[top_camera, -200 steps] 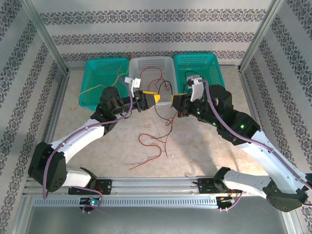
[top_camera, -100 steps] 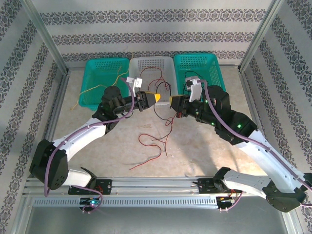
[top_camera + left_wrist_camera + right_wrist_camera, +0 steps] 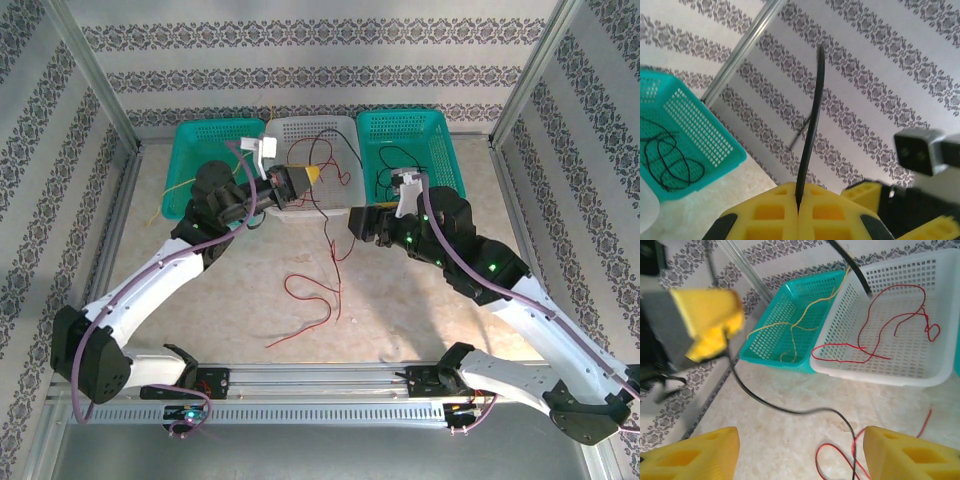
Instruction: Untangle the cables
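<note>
Nearest the arm bases, a loose red cable (image 3: 300, 328) lies in curls on the bare desk (image 3: 420, 300), touching neither arm. Just beyond it the right fingers (image 3: 356, 222) hover above the desk with their yellow pads spread wide apart and nothing between them. A black cable (image 3: 785, 411) snakes over the desk in front of them, crossing the red one, then climbs off the surface toward the left arm. The left fingers (image 3: 799, 205) are pressed fully together on this black cable, pinching it at their tips, with a long free end arching up and over to the right; they are raised over the near edge of the white basket (image 3: 875, 375). That basket, the middle of three set side by side along the far wall, holds another red cable (image 3: 855, 360). In the left teal basket (image 3: 775, 360) a yellow cable (image 3: 785, 323) lies with one end hanging over the outer rim. The right teal basket (image 3: 440, 130) holds a second black cable (image 3: 671, 159), loosely coiled.
</note>
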You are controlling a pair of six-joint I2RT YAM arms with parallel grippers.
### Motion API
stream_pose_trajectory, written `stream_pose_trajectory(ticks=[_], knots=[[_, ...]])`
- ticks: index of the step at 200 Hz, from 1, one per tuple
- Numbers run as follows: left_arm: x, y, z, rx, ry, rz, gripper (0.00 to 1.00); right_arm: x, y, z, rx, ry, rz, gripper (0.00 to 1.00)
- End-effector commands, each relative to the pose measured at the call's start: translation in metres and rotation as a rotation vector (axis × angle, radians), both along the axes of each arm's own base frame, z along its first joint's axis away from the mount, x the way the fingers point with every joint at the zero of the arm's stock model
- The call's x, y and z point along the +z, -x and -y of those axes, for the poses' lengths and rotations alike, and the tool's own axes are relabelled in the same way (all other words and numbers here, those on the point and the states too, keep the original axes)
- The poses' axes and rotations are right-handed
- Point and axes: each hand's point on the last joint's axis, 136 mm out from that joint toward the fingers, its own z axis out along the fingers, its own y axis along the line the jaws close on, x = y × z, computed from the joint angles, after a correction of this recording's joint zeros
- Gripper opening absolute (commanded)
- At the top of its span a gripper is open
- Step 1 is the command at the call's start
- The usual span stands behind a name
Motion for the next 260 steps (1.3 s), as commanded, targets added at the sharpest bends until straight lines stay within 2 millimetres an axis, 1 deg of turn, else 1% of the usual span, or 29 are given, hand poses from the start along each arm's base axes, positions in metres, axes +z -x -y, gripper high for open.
stream_pose_trajectory(ticks=[1, 24, 49, 59, 67, 77, 104, 121, 149, 167, 177, 193, 212, 226, 244, 260], knots=[[0.022, -0.001, -0.014, 0.044, 0.018, 0.008, 0.0, -0.018, 0.0, 0.004, -0.023, 0.01, -0.043, 0.67], [0.039, 0.003, -0.017, 0.042, 0.057, 0.025, 0.0, -0.043, -0.002, -0.008, -0.001, -0.008, -0.118, 0.66], [0.057, 0.007, -0.021, 0.045, 0.088, 0.048, 0.0, -0.064, -0.005, -0.021, 0.02, -0.012, -0.165, 0.64], [0.064, 0.008, -0.024, 0.05, 0.099, 0.057, 0.0, -0.078, -0.008, -0.024, 0.014, -0.009, -0.182, 0.64], [0.068, 0.008, -0.026, 0.054, 0.106, 0.062, 0.0, -0.093, -0.011, -0.024, 0.001, -0.007, -0.212, 0.62], [0.074, 0.008, -0.029, 0.058, 0.114, 0.067, 0.0, -0.103, -0.011, -0.027, 0.005, -0.003, -0.242, 0.59], [0.09, 0.007, -0.04, 0.077, 0.16, 0.067, 0.0, -0.114, -0.013, -0.026, -0.01, -0.008, -0.254, 0.59], [0.096, 0.0, -0.053, 0.115, 0.213, 0.043, 0.0, -0.123, -0.014, -0.026, -0.019, -0.034, -0.27, 0.6], [0.109, -0.006, -0.067, 0.1, 0.328, 0.029, 0.0, -0.151, -0.015, -0.035, -0.006, -0.059, -0.338, 0.58], [0.112, -0.009, -0.072, 0.085, 0.367, 0.021, 0.0, -0.172, -0.017, -0.033, -0.033, -0.031, -0.379, 0.55], [0.114, -0.009, -0.073, 0.078, 0.372, 0.019, 0.0, -0.177, -0.018, -0.031, -0.04, -0.023, -0.392, 0.53], [0.116, -0.009, -0.076, 0.083, 0.363, 0.018, 0.0, -0.174, -0.018, -0.028, -0.045, -0.01, -0.379, 0.53], [0.12, -0.007, -0.077, 0.072, 0.355, 0.02, 0.0, -0.156, -0.018, -0.023, -0.046, 0.003, -0.332, 0.54], [0.125, -0.004, -0.075, 0.055, 0.36, 0.029, 0.0, -0.137, -0.019, -0.022, -0.034, -0.007, -0.289, 0.57], [0.13, -0.003, -0.075, 0.042, 0.372, 0.039, 0.0, -0.111, -0.018, -0.027, 0.0, -0.035, -0.243, 0.58], [0.132, -0.002, -0.074, 0.03, 0.377, 0.038, 0.0, -0.078, -0.015, -0.036, 0.054, -0.061, -0.165, 0.6]])
